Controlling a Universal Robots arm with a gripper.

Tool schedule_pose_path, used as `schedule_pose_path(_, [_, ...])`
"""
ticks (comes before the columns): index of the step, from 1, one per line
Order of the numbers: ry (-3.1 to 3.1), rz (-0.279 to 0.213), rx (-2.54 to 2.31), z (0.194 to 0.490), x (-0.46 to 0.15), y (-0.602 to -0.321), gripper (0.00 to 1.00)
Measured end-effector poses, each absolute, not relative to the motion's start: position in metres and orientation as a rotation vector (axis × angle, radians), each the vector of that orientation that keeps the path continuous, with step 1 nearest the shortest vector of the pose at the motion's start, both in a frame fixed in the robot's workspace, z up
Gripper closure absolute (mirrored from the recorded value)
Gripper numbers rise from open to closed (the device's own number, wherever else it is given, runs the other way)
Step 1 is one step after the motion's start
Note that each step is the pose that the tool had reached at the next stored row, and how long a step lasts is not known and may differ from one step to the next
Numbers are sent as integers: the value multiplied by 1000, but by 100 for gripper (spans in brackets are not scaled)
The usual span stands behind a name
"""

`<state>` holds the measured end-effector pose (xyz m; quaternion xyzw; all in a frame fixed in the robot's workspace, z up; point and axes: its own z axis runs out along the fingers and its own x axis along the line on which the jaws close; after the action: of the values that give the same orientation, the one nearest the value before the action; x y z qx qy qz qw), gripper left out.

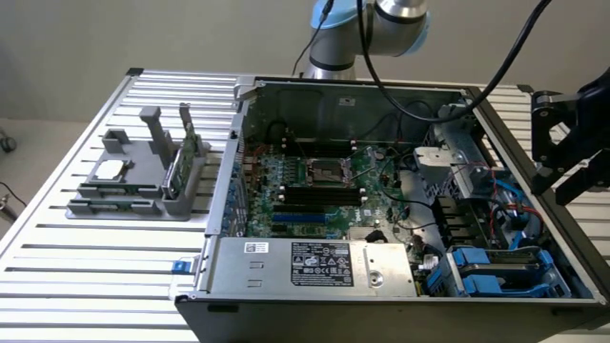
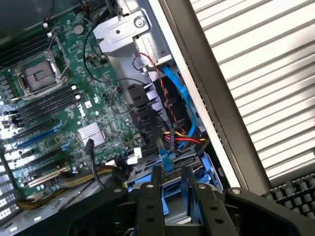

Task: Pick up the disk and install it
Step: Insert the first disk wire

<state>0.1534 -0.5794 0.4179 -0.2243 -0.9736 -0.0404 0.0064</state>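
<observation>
Item: disk (image 1: pixel 498 266) (image 2: pixel 170 194), a grey drive in a blue frame.
Location: in the drive bay at the lower right of the exterior view, inside the open computer case (image 1: pixel 315 107).
My gripper (image 1: pixel 570 182) (image 2: pixel 172 172): fingers spread, pinching nothing. It hangs over the case's right wall in the exterior view, well apart from the disk.
Neighbours: red and blue cables (image 2: pixel 183 141) just beside the bay; motherboard (image 1: pixel 315 186) mid-frame; parts stand (image 1: pixel 143 193) on the counter (image 1: pixel 86 286), left of frame.
Step, as I judge it: reaching in for the disk.
Care: I should square my fingers to the blue frame, descend straight, and stay clear of the cables and the case wall.
</observation>
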Motion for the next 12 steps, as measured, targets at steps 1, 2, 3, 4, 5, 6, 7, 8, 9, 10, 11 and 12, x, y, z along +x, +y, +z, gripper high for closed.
schedule_pose_path(1, [-3043, -126, -720, 417, 154, -579, 69])
schedule_pose_path(2, [-3039, -125, -739, 416, 154, -579, 69])
schedule_pose_path(3, [-3036, -124, -753, 415, 154, -579, 69])
schedule_pose_path(4, [-3034, -122, -763, 414, 155, -579, 69])
schedule_pose_path(5, [-3033, -121, -771, 413, 156, -579, 69])
schedule_pose_path(6, [-3032, -119, -777, 411, 159, -579, 69])
schedule_pose_path(7, [-3031, -118, -782, 410, 161, -579, 69])
schedule_pose_path(8, [-3030, -117, -787, 409, 163, -579, 69])
schedule_pose_path(9, [-3028, -117, -794, 407, 164, -579, 69])
schedule_pose_path(10, [-3025, -117, -805, 405, 165, -579, 69])
schedule_pose_path(11, [-3022, -117, -820, 403, 166, -579, 69])
schedule_pose_path(12, [-3018, -117, -836, 401, 166, -579, 69])
